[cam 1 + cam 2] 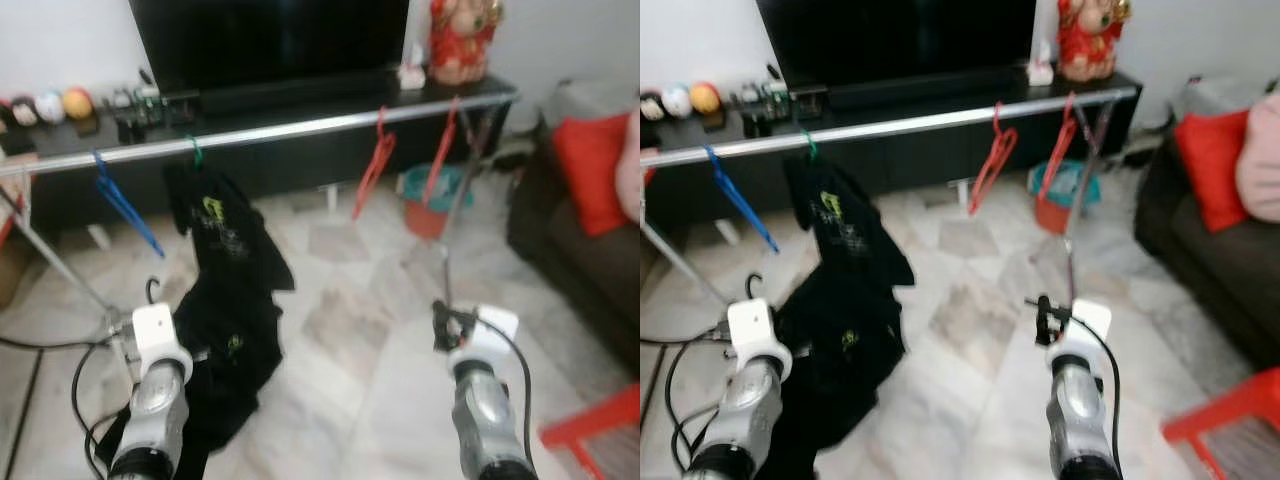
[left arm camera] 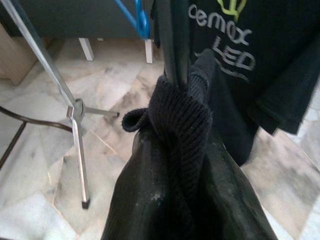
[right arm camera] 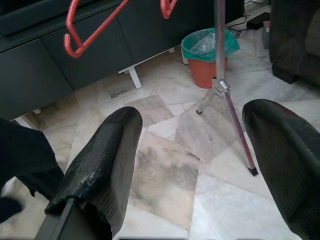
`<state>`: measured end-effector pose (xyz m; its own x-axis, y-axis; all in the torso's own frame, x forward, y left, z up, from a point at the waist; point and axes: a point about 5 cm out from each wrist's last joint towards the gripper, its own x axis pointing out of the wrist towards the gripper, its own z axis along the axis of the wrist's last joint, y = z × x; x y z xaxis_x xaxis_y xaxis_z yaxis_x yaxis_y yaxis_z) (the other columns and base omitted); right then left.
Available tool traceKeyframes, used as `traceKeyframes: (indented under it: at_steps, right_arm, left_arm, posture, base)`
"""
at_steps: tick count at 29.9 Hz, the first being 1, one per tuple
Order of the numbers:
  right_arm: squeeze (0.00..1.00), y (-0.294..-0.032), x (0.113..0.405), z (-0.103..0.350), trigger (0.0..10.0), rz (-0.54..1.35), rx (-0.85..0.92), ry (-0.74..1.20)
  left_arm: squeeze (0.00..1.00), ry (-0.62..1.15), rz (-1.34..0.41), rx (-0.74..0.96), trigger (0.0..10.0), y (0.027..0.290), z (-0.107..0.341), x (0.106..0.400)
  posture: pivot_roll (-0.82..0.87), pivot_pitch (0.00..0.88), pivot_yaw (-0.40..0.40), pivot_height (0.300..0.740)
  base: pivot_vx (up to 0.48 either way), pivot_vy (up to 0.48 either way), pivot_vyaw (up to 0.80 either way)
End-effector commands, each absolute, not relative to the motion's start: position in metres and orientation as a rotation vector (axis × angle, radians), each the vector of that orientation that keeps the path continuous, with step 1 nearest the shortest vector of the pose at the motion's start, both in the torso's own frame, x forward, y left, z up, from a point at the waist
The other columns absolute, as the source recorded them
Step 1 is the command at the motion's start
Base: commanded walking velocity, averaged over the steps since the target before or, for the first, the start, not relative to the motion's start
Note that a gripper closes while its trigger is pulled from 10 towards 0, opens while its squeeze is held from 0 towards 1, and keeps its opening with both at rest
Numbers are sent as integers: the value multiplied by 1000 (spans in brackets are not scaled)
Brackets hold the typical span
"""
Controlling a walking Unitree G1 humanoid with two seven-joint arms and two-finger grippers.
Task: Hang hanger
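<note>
Left gripper (image 2: 175,150) is pinching a black garment (image 1: 225,350) on its black hanger (image 1: 152,289), low and just below the clothes rail (image 1: 300,128). Right gripper (image 3: 200,165) is hanging spread open over marble floor (image 1: 350,340). On the rail: 1 blue hanger (image 1: 125,205), 1 black T-shirt (image 1: 215,225), 2 red hangers (image 1: 375,165).

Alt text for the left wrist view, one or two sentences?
The left gripper is shut on a dark knitted garment at a black hanger's neck, close before a hanging black printed T-shirt. Behind are a blue hanger and the rack's metal leg on marble floor.
</note>
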<state>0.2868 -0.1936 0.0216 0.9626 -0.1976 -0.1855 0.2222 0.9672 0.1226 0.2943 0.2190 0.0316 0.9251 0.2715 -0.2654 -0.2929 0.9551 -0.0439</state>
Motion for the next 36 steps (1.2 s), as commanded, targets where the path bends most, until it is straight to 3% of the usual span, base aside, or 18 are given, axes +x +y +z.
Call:
traceKeyframes:
  at_steps: [1,11,18,27,36]
  right_arm:
    - [0,-199,287,23,10000,-224,133,173]
    - [0,-199,288,23,10000,-215,126,175]
    - [0,-199,288,22,10000,-205,117,182]
    - [0,-197,289,24,10000,-184,96,178]
    - [0,-196,289,23,10000,-180,96,182]
  left_arm:
    - [0,249,285,-69,10000,215,35,298]
    - [0,264,298,-63,10000,214,33,299]
    - [0,255,257,-55,10000,205,34,300]
    - [0,256,261,-35,10000,204,33,300]
    - [0,256,259,-23,10000,203,34,300]
  posture:
    - [-132,0,64,740]
    - [-141,0,61,740]
    - [-143,0,53,740]
    - [-146,0,47,740]
    - [-146,0,47,740]
  base:
    - [439,0,0]
    - [333,0,0]
    - [0,0,0]
    - [0,-367,456]
    - [0,-398,0]
